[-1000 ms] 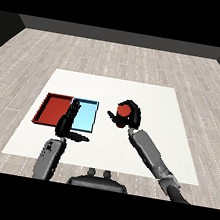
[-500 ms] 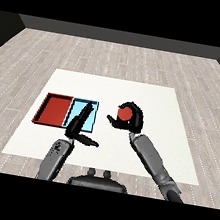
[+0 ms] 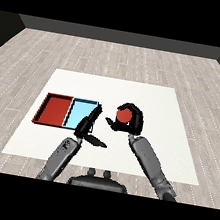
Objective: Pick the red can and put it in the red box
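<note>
While curled round the red can (image 3: 124,115), right robot hand (image 3: 130,120) above the bench (image 3: 177,143), just right of the light blue tray (image 3: 81,115). Left robot hand (image 3: 86,127), fingers straight, in the way. Risk: clipping it, or stopping short of the red tray (image 3: 56,110).

The black right hand (image 3: 129,120) curls around the round red can (image 3: 124,115), hiding its lower body. The black left hand (image 3: 88,127) covers the shallow light blue tray's (image 3: 79,113) right edge.
</note>
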Robot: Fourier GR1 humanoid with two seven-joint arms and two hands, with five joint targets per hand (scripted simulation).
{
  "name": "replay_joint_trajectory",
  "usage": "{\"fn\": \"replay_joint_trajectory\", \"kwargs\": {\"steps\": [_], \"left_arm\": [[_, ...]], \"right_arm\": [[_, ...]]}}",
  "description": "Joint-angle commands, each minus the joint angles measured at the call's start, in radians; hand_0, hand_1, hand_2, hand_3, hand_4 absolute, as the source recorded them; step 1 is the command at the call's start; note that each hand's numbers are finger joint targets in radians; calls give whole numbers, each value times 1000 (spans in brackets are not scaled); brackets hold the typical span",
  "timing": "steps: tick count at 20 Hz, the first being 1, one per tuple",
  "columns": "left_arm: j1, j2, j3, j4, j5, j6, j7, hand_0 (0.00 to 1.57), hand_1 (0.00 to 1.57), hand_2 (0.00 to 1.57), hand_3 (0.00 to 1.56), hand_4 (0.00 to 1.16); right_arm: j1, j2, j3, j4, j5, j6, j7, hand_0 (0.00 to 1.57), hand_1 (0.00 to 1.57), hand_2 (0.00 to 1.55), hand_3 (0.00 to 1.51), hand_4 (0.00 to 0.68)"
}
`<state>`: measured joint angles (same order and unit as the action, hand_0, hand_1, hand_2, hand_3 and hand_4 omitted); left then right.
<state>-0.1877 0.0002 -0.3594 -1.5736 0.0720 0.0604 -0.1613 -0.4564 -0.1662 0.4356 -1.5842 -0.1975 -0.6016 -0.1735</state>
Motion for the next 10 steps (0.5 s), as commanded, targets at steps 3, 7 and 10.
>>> {"fn": "replay_joint_trajectory", "kwargs": {"steps": [3, 7, 10], "left_arm": [[-57, 0, -56, 105, 76, 30, 10, 0, 0, 0, 0, 0], [-153, 0, -78, 238, 135, 66, -30, 0, 0, 0, 0, 0], [-113, 0, -88, 191, 151, 75, -13, 0, 0, 0, 0, 0]], "right_arm": [[38, 52, -23, 5, 57, 57, -37, 1571, 1571, 1478, 1413, 650], [10, 65, -58, 17, 76, 100, 13, 1571, 1571, 1481, 1418, 655], [27, 137, -59, 40, 93, 120, -33, 1571, 1571, 1481, 1417, 650]]}}
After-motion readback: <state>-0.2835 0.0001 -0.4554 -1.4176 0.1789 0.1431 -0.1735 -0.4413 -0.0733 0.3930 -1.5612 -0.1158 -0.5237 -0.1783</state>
